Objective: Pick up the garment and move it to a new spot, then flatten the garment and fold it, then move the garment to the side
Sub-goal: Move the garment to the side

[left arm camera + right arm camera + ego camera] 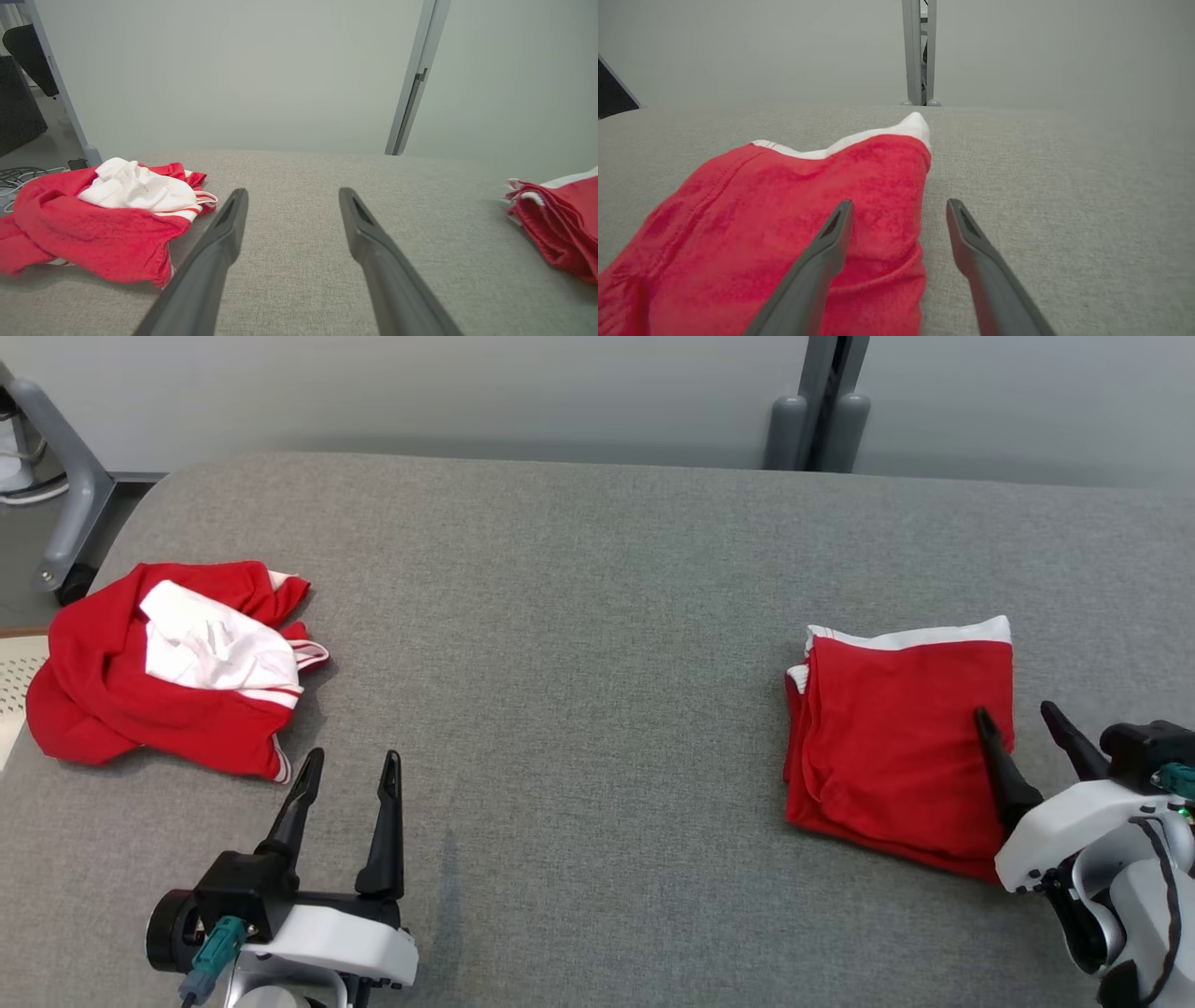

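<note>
A folded red garment (901,747) with a white band lies flat at the right of the grey table; it also shows in the right wrist view (794,224) and at the right edge of the left wrist view (560,224). My right gripper (1019,713) (899,205) stands open over the garment's right edge, one finger above the cloth and one above the table, holding nothing. A crumpled red and white garment (163,663) (103,219) lies at the table's left. My left gripper (350,761) (292,193) is open just in front and to the right of that heap, empty.
The grey padded table (579,691) stretches wide between the two garments. A pale wall with a grey upright post (822,406) stands behind it. A grey wheeled stand leg (65,495) is off the table's far left corner.
</note>
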Robot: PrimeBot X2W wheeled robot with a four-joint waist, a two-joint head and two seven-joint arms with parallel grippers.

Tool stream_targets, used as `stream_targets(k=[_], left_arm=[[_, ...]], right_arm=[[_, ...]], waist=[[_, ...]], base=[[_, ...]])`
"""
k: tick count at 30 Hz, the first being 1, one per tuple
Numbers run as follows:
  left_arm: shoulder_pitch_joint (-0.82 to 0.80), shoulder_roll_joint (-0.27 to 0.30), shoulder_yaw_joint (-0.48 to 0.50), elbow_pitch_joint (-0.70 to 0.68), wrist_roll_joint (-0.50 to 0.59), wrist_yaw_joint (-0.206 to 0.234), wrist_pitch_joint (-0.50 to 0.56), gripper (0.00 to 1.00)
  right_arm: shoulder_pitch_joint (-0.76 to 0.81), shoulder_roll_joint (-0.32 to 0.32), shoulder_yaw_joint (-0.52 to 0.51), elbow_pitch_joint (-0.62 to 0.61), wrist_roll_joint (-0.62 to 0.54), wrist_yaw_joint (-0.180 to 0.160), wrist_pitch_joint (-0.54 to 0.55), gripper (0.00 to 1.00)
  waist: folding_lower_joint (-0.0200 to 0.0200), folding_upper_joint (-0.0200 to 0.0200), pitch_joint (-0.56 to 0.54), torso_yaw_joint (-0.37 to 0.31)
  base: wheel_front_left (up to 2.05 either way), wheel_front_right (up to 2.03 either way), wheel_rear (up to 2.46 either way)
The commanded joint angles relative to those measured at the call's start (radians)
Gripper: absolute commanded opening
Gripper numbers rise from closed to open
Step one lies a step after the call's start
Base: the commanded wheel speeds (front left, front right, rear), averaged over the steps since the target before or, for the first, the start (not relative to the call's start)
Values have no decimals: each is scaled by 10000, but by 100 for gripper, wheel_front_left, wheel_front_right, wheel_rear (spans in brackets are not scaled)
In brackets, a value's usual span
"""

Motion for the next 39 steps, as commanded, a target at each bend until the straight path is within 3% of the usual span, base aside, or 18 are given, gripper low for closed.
stream_targets(k=[1, 8, 9, 10, 11, 22, 39], left_arm=[[-211, 38, -9, 21, -43, 56, -2, 100], [-435, 36, -77, 94, -72, 73, -2, 100], [-448, 38, -78, 107, -71, 73, -2, 100], [-456, 36, -90, 120, -73, 70, -2, 100], [-476, 39, -89, 141, -81, 66, -1, 100], [-828, 36, 56, 38, -72, -105, -2, 100], [-1842, 157, 105, -861, 653, -426, -1, 100]], right_arm=[[-152, -68, 101, 334, 130, 0, 71, 100], [-763, 68, 727, 1802, 559, 0, 308, 100], [-836, 117, 829, 1961, 646, 0, 378, 88], [-913, 148, 956, 2068, 721, 0, 423, 48], [-993, 136, 1054, 2162, 791, 0, 417, 1], [-2379, -384, 2074, 2349, 1334, 0, 232, 0], [-5178, -2800, 4094, 1987, 1595, 0, 416, 0]], waist=[[0, 0, 126, 101], [0, 0, 357, 165], [0, 0, 376, 161], [0, 0, 395, 160], [0, 0, 407, 152], [0, 0, 888, -379], [0, 0, 2969, -2265]], base=[[0, 0, 0], [0, 0, 0], [0, 0, 0], [0, 0, 0], [0, 0, 0], [0, 0, 0], [0, 0, 0]])
